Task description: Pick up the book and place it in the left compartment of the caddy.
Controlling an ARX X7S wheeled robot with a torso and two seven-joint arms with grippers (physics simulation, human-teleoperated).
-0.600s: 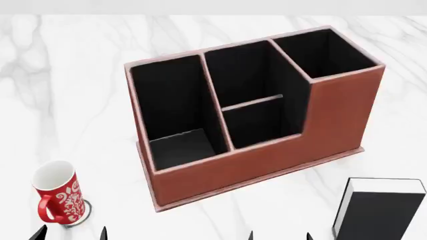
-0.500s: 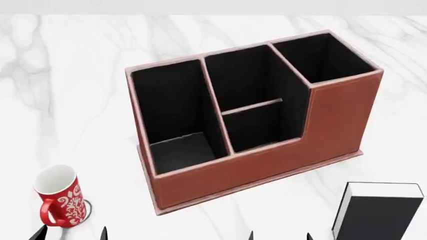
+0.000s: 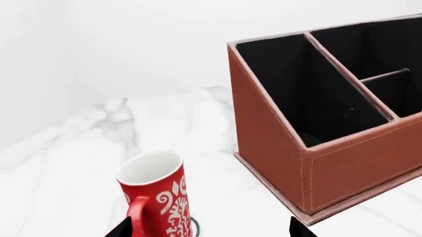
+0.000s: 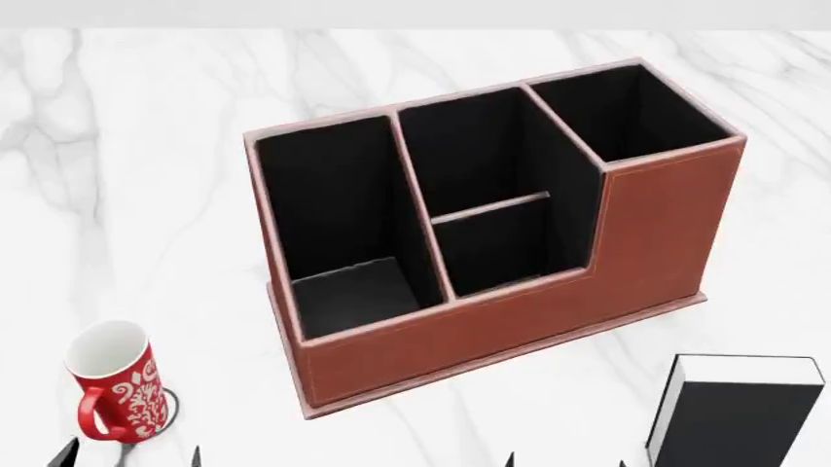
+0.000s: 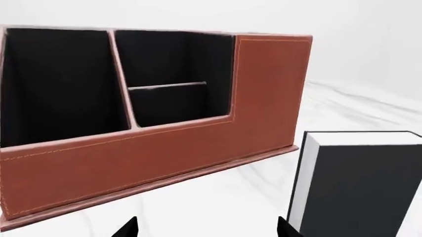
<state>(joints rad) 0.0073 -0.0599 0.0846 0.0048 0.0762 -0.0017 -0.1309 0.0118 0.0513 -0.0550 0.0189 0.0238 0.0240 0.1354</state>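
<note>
We judge the book (image 4: pixel 737 409), upright near the marble table's (image 4: pixel 156 175) front right corner, stiff, light and smooth-sided, best pinched across its covers by the right gripper (image 5: pixel 207 228), seemingly spread wide and empty.

Only the fingertips of both grippers are visible. In the head view, the left gripper (image 4: pixel 130 455) appears as two dark tips at the lower edge, on the near side of the caddy (image 4: pixel 520 321) and toward its left end. The right gripper (image 4: pixel 566 459) appears as two dark tips at the same edge, toward the caddy's right end. Each pair of tips stands well apart, with nothing between them. Both wrist views confirm spread tips: left gripper (image 3: pixel 209 228), right gripper (image 5: pixel 207 228). The arms and wrists themselves lie out of frame.
</note>
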